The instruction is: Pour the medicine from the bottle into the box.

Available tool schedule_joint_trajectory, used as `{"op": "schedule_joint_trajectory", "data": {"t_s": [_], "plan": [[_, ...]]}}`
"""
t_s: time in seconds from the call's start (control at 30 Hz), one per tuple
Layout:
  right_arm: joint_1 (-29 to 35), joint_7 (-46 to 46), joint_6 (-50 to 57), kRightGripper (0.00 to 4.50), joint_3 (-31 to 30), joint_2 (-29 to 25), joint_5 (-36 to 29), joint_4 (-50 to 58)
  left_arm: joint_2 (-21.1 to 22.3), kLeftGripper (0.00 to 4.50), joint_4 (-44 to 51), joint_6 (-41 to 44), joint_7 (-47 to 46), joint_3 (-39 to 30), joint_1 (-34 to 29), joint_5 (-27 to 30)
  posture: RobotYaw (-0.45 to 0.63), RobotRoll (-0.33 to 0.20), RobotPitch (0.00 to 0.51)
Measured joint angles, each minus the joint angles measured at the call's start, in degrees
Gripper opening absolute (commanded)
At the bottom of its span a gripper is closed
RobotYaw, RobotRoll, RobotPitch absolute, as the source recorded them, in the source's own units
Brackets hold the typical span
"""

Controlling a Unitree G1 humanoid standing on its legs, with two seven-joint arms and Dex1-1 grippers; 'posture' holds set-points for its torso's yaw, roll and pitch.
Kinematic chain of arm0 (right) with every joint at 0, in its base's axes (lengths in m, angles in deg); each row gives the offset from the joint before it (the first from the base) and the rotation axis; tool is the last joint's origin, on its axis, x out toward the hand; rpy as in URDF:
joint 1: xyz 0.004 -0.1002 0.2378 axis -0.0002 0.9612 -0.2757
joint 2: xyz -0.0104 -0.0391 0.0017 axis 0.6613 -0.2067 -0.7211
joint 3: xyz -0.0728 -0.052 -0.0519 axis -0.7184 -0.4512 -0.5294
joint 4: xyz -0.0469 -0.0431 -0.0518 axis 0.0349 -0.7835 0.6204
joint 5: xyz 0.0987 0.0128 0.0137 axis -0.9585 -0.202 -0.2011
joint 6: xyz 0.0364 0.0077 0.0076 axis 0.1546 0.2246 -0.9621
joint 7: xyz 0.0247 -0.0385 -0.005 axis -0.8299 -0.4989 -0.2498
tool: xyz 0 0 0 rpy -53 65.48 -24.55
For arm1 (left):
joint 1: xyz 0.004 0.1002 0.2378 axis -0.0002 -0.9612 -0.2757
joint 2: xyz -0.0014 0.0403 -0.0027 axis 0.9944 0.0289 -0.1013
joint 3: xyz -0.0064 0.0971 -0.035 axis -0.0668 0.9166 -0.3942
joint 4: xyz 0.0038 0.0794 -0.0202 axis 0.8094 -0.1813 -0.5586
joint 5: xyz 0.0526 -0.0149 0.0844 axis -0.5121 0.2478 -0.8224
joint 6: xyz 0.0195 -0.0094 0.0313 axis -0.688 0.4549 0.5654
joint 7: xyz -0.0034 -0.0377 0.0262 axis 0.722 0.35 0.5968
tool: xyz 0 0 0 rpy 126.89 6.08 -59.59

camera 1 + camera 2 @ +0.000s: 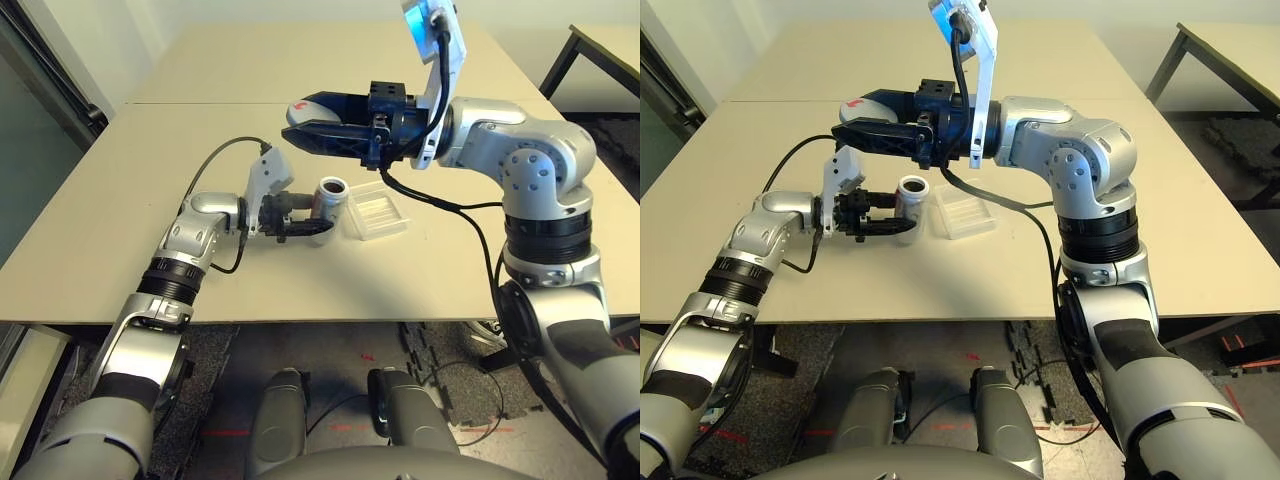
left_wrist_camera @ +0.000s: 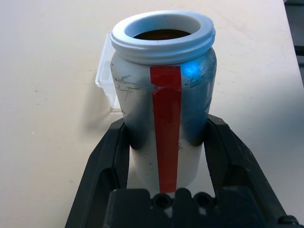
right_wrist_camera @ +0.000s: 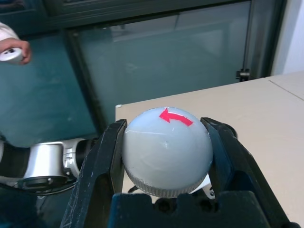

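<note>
The one big counter (image 1: 150,200) fills the middle of the frame. On it, near the center, sits one clear box (image 1: 376,212), just right of the one bottle (image 1: 329,200). The left pincer (image 1: 305,222) is squeezed shut around the bottle and holds it upright, likely so nothing spills. The bottle's mouth is open. Higher up, center, the right pincer (image 1: 300,122) grips the one cap (image 3: 166,151), probably keeping it out of the way for pouring.

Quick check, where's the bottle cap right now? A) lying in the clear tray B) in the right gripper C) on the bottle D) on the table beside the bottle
B: the right gripper is shut on the cap, raised above the table, while the bottle stands open-mouthed in the left gripper.
</note>
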Motion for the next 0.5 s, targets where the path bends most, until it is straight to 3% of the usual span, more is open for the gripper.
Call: {"op": "schedule_joint_trajectory", "data": {"t_s": [0.2,0.5], "plan": [[0.7,6.8,-10.2,2.59,-1.4,-4.5,13.2,-12.3,-1.0,2.46,-1.0,-1.8,-2.6,-1.7,2.0,-0.1,-0.03,0.0,0.086],[3.3,21.0,-21.6,2.59,3.0,-1.0,21.4,-25.5,-4.0,2.46,-10.5,-7.5,-13.9,-7.3,9.2,-0.8,-0.03,0.0,0.087]]}}
